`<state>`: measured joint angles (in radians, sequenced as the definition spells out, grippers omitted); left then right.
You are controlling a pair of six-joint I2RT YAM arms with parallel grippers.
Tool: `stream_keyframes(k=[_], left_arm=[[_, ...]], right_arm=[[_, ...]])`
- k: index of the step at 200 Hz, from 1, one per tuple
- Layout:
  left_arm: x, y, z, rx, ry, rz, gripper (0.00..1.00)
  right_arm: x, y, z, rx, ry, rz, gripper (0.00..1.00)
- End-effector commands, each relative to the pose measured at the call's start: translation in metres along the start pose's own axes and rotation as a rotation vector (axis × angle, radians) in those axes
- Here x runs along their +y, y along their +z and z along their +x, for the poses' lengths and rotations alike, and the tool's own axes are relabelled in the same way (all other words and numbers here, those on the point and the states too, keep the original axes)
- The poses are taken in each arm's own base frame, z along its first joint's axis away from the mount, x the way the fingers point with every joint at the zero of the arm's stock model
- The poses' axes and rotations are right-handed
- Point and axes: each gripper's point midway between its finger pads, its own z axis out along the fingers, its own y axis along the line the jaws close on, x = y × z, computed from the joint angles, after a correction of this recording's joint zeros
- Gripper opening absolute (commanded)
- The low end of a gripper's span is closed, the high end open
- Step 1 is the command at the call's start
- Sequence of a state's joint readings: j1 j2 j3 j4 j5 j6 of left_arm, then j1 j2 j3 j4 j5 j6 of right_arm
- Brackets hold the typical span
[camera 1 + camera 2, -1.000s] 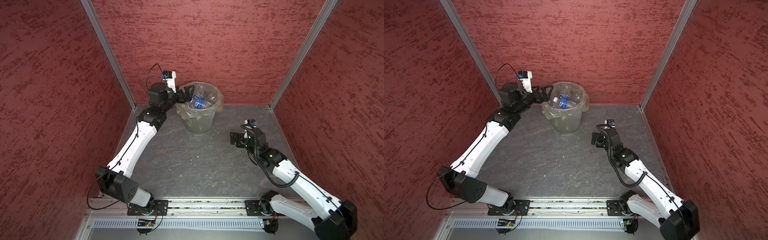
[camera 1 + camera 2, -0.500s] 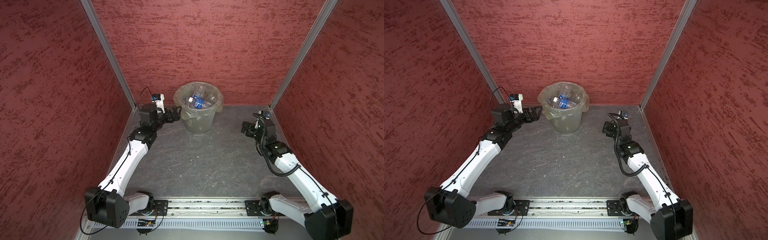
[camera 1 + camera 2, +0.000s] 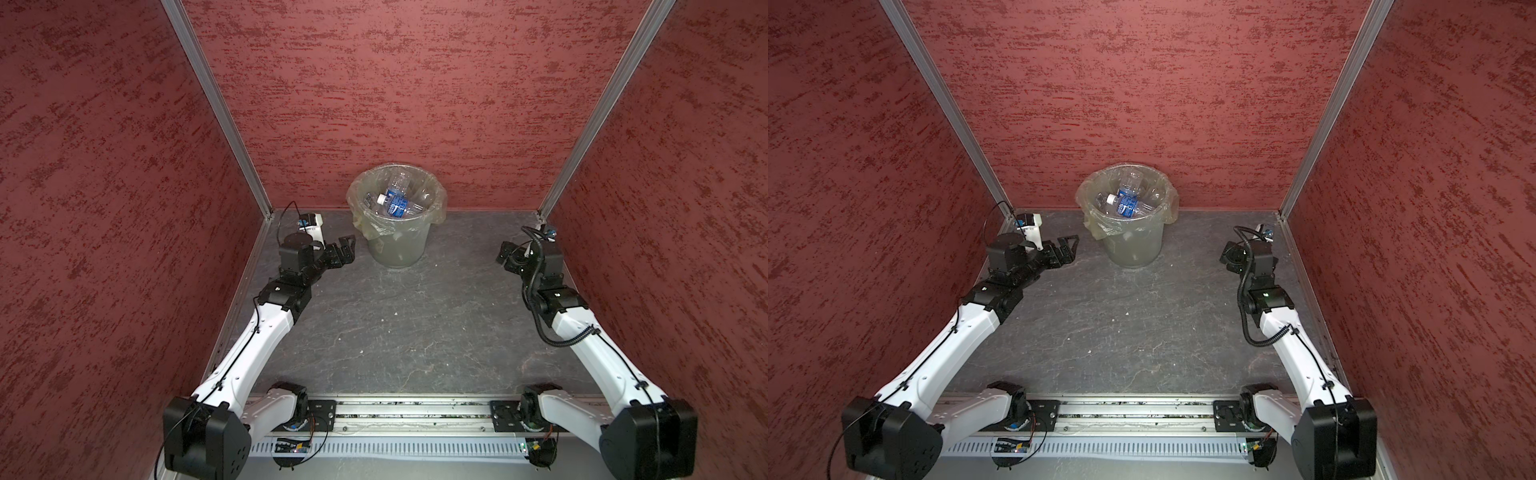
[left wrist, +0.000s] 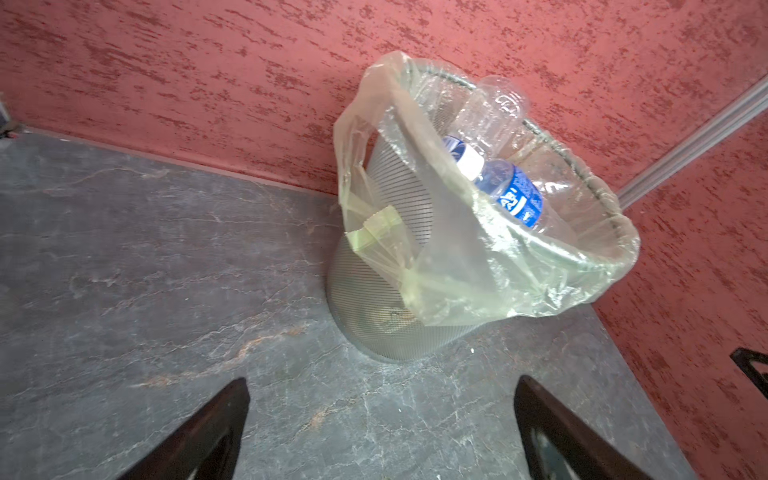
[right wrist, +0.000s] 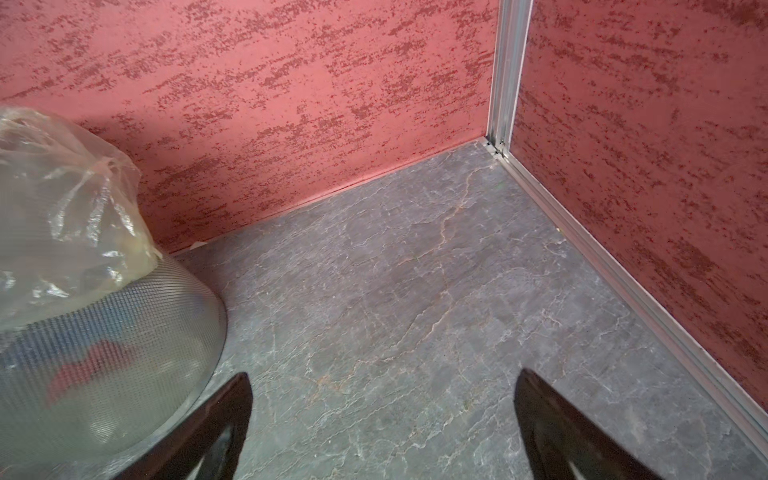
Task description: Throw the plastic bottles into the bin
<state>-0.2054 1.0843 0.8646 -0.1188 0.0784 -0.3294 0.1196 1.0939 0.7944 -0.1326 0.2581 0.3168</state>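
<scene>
- While the bin [image 3: 397, 249] stands near the back wall [image 3: 395, 104] in both top views, the plastic bottles [image 3: 395, 205] lie inside it; the left gripper [image 3: 345, 249] is just beside it, the right gripper [image 3: 508, 257] well apart, both spread and empty.
- Left wrist: jaws released, facing the bin [image 4: 374, 324]; 2 bottles show at its rim.
- Right wrist: jaws released above the floor [image 5: 415, 291], bin alongside.
</scene>
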Motion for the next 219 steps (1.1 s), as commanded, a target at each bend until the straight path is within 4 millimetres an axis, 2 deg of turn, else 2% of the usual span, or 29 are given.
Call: stream_keyframes(k=[1,37,60,75,123,182,187,219], left_arm=[[0.026,-0.006,-0.002,-0.083,-0.033,-0.110,0.99],[0.046,-0.010,0.019,-0.091,-0.002,-0.174,1.00],[0.037,-0.001,0.035,-0.051,0.166,-0.105,0.99],[0.047,-0.002,0.042,-0.051,0.218,-0.170,0.99],[0.076,-0.011,0.058,-0.134,0.364,-0.294,0.99],[0.098,0.012,0.081,-0.116,0.390,-0.303,1.00],[0.096,0.013,0.076,-0.146,0.389,-0.290,0.99],[0.101,0.023,0.084,-0.144,0.397,-0.252,0.99]], right_arm=[[-0.008,-0.001,-0.006,-0.099,-0.018,0.015,0.99],[-0.019,-0.005,0.005,-0.181,-0.044,0.021,0.99],[-0.025,0.004,0.018,-0.136,-0.087,0.062,0.99],[-0.033,0.008,0.028,-0.125,-0.098,0.096,0.99],[-0.028,0.007,0.033,-0.196,-0.162,0.039,0.99],[-0.029,0.019,0.048,-0.227,-0.211,0.028,0.99],[-0.029,0.021,0.050,-0.225,-0.217,0.030,0.99],[-0.030,0.027,0.064,-0.245,-0.249,0.015,0.99]])
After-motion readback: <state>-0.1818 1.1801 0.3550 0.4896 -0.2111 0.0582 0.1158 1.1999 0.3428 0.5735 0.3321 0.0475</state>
